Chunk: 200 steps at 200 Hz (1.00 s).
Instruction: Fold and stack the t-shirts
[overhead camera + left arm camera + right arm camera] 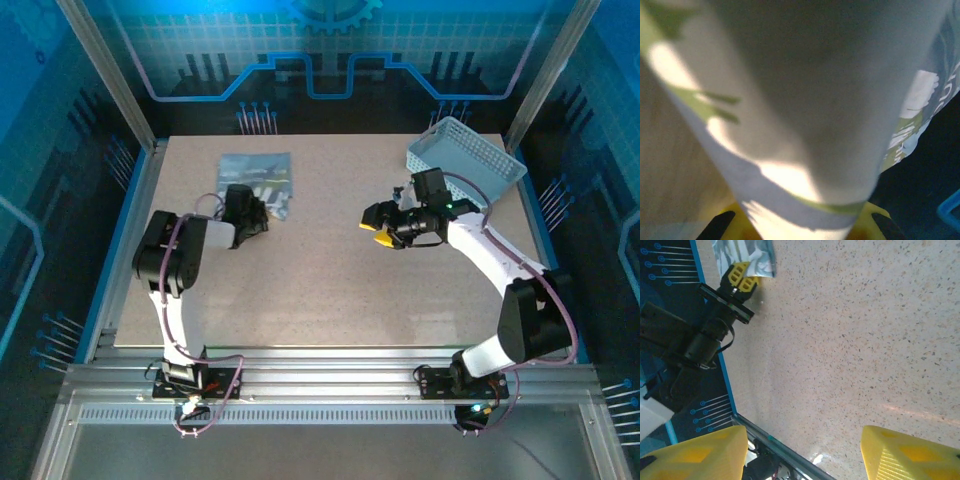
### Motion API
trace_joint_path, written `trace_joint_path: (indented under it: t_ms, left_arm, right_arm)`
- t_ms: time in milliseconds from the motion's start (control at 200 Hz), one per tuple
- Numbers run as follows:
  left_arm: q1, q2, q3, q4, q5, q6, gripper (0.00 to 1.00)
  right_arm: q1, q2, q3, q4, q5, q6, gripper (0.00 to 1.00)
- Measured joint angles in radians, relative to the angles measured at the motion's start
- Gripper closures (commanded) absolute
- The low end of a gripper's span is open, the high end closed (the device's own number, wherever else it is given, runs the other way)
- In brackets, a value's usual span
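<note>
The folded t-shirt lay at the far left, its near edge pinched in the closed left tool; the right tool stood open, empty, well apart.

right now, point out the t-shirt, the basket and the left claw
t-shirt [255, 172]: top view, middle of the folded cloth
basket [490, 142]: top view, its right rim
left claw [741, 276]: right wrist view, between its yellow fingertips
</note>
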Motion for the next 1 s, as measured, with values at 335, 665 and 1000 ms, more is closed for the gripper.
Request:
trace_joint_path:
  t_ms: [335, 665, 1000]
  left_arm:
    - [0.301, 0.205, 0.293, -0.054, 0.256, 0.261, 1.00]
    - [0.393, 0.261, 0.387, -0.103, 0.437, 0.418, 0.68]
    - [0.336, -0.004, 0.256, -0.245, 0.431, 0.481, 0.01]
  right_arm:
    - [-0.010, -0.039, 0.000, -0.023, 0.003, 0.003, 0.37]
    - [-0.012, -0.033, 0.000, -0.023, 0.004, 0.002, 0.35]
    - [-0.020, -0.126, 0.002, 0.043, 0.093, -0.018, 0.00]
